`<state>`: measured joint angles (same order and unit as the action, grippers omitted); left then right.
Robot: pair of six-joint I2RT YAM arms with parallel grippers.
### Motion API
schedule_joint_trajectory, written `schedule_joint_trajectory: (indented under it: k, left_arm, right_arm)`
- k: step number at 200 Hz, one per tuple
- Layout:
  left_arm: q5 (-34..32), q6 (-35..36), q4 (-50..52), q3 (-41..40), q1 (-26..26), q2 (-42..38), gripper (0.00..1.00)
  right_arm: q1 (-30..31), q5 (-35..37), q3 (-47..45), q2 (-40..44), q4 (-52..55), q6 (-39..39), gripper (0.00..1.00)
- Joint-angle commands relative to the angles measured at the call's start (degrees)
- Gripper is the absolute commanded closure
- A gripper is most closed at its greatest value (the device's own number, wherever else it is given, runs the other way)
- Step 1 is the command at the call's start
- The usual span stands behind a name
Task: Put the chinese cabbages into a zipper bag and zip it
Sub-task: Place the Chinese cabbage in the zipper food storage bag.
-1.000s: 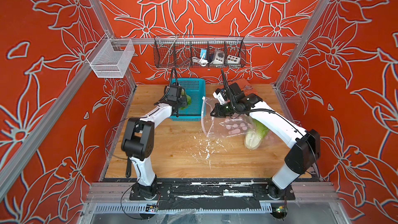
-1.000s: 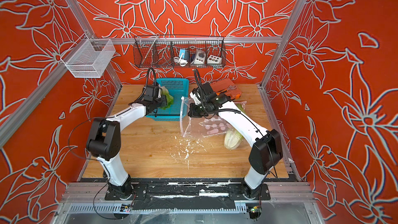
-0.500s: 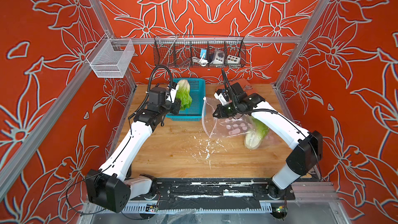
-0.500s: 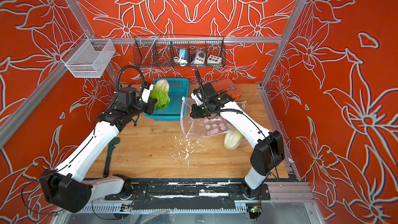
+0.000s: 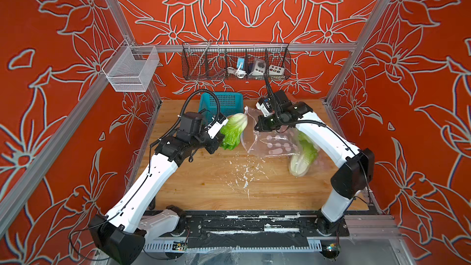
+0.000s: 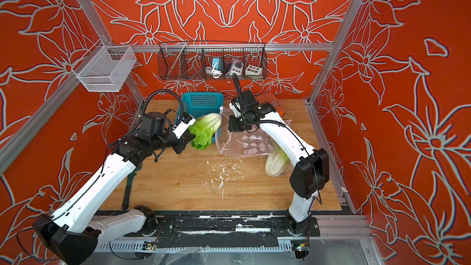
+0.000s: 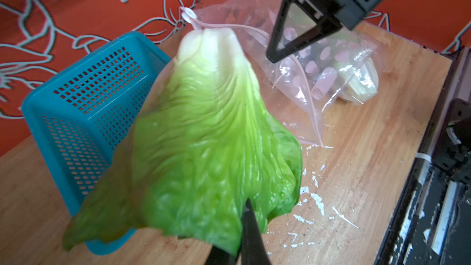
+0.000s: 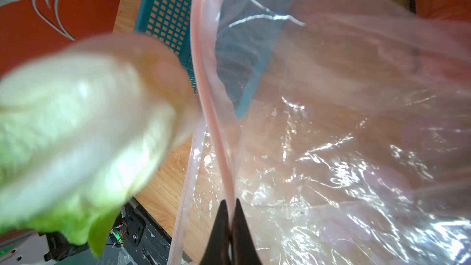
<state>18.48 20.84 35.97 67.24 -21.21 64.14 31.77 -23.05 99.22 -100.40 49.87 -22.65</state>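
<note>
Left hand [image 7: 240, 238], stretched forward, holds a cabbage [image 7: 204, 136] beside the zipper bag [image 7: 318, 80].

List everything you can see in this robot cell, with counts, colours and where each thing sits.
held cabbage: one, light green with white base, in the air between basket and bag mouth
bagged cabbage: one, pale green and white, inside the bag
zipper bag: one, clear with pink zip, on the table, mouth lifted
basket: one, teal, back of table
mesh basket: one, white, left rail
wire rack: one, black, back rail
devices: three, white and blue, in the rack
flakes: many, white, mid-table
table: one, wooden
arms: two, white and black
left tool: shut on held cabbage's leaves
right tool: shut on bag's rim
</note>
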Motion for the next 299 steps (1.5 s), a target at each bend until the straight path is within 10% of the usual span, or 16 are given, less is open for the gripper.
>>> schedule_joint_trajectory:
  k: [1,154,239,299]
  left_arm:
    - [1.83,3.47,0.63,1.17,-0.41,-0.44,1.0]
    - [2.98,7.11,-0.42,0.39,-5.68,4.17,1.0]
    - [5.05,-1.34,-14.43,1.75,-8.42,3.01,0.94]
    - [3.78,-5.56,-20.84,-0.41,-8.95,-0.19,0.65]
  right_arm:
    - [0.01,2.28,2.33,-0.49,2.43,1.65,1.0]
    - [4.25,-9.49,2.86,4.28,3.3,16.87,1.0]
    - [5.93,-30.37,-3.8,10.1,-18.44,-5.6,1.0]
    - [4.15,-25.11,-7.43,11.29,-24.56,-14.56,1.0]
